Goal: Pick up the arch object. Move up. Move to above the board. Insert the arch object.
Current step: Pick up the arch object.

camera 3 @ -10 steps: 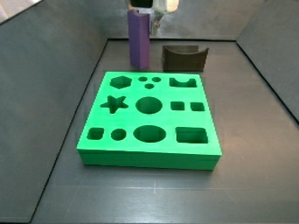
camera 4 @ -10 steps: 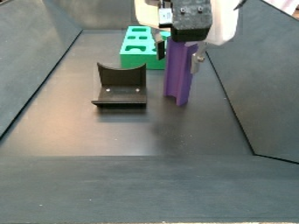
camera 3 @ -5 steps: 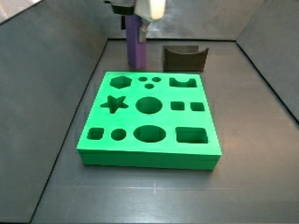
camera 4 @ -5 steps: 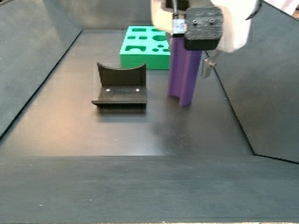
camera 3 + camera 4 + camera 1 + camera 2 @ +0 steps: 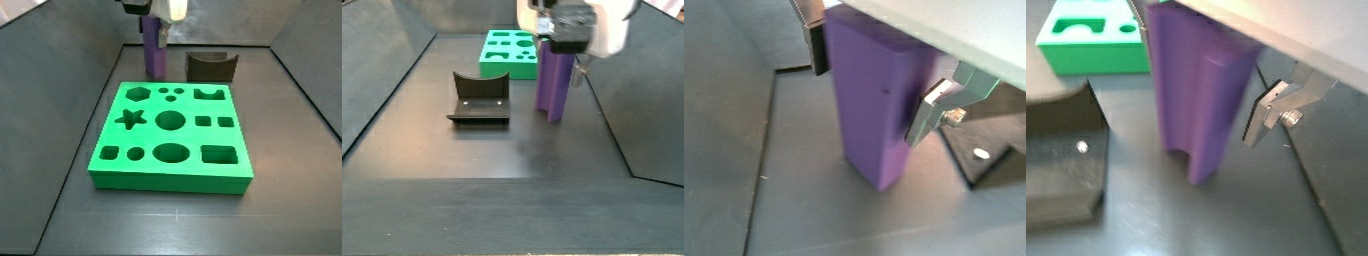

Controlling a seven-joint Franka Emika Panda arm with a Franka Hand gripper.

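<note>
Gripper: your gripper point(image 5: 560, 38) sat at the top of the arch object point(image 5: 552, 85), and in both wrist views a silver finger point(image 5: 931, 110) stood beside the purple column with the gripper still open. You were not yet clamped on it.

Arch object: the purple column point(image 5: 155, 52) stood upright at the far end of the floor, behind the board and just beside the dark fixture. In a wrist view its lower end point(image 5: 1197, 165) showed a notch, which I read as the arch cut.

Contact with floor: the foot still stood on the floor. My judgement was that you were just about to close the gripper for the pick.

Fixture: the dark bracket point(image 5: 478, 96) stood close by the column, so you wanted a straight vertical rise with no sideways drift until the foot was above it.

Board: the green board point(image 5: 173, 165) lay nearer one side camera, its arch cut-out point(image 5: 207, 95) in the back corner closest to the fixture.

Advice: you needed to keep the column plumb, carry it high over the board's edge, and match the notch to the cut-out before lowering.

Risk: a tall, slim piece gripped high could have swung or tilted if you moved fast.
</note>
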